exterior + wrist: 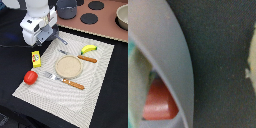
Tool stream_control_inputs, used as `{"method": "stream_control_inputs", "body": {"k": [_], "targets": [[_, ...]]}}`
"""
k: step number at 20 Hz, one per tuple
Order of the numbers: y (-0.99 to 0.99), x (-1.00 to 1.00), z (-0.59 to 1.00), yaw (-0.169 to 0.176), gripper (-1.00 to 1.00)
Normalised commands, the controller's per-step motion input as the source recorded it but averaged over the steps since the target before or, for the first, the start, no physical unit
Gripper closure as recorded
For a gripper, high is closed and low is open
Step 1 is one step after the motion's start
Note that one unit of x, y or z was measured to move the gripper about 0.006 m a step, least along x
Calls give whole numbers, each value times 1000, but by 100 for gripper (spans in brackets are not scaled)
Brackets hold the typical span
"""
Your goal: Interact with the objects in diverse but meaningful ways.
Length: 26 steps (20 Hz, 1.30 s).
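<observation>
The white robot arm [37, 10] reaches down from the top of the exterior view, and its gripper [49, 37] hangs low near the back, but the fingers are too hidden to tell how they stand.

Exterior view: high, angled down over placemat [70, 67]. Wrist view: extreme close-up, blurred.

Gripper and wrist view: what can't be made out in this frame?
- Gripper: the arm's white housing hides the fingers in the exterior view; open or shut unclear.
- Pan: mostly behind the gripper; only its handle and part of its dark side show.
- Wrist view: too close and blurred; a grey curved rim and a red patch can't be identified.
- Bowl: cut by the exterior view's right edge.
</observation>
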Motion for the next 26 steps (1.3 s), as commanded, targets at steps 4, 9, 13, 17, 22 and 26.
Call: {"method": "stream_control_inputs", "body": {"k": [4,9,13,17,22,26], "targets": [[61,-114,-253,0,100],[10,-69,-93,-4,100],[5,0,364,-35,100],[46,0,944,-45,100],[65,135,999,-46,100],[109,459,739,-63,100]]}}
